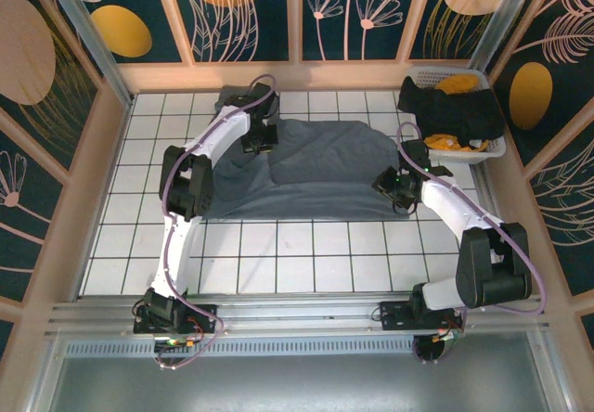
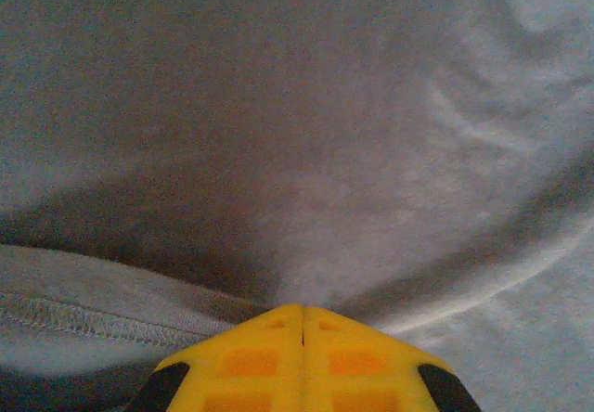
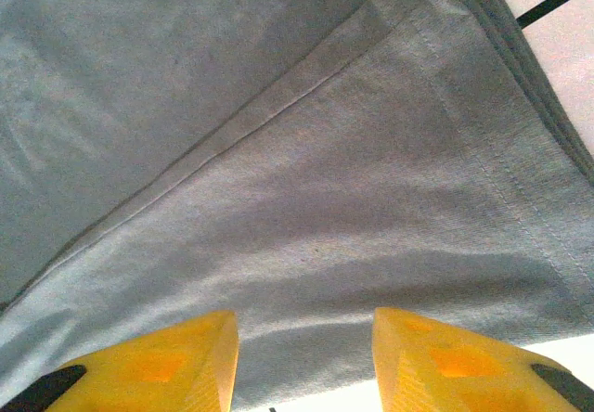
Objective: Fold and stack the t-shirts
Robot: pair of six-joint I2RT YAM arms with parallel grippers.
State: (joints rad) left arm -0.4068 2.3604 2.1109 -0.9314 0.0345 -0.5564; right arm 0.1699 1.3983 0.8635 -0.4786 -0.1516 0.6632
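Two yellow fingers of the left gripper (image 2: 303, 317) are pressed flat together. Creases in the slate blue-grey t-shirt (image 2: 306, 152) run in to their tips, so I judge that a pinch of that cloth is caught between them, close to a stitched hem (image 2: 83, 317). The right gripper (image 3: 304, 328) stands partly open with nothing gripped. Its fingers (image 3: 158, 366) hang apart just over the shirt's edge, where one hemmed layer lies on top of another.

From above, the left arm reaches to the shirt's far left corner and the right arm to its right edge, so the two grippers are well apart. The shirt lies spread across the middle of the white tiled table (image 1: 278, 254). Its upper part looks doubled over, so a first fold seems made or under way, though the outline is still broad and uneven.

At the far right corner sits the white plastic laundry basket (image 1: 497, 148), holding a black tee (image 1: 455, 110) with a mustard-yellow tee (image 1: 458, 83) showing behind and under it.

By my reading the task is at an early stage. This shirt needs its folds finished, and nothing is stacked. The tees in the basket have yet to be taken out, folded and piled on top.
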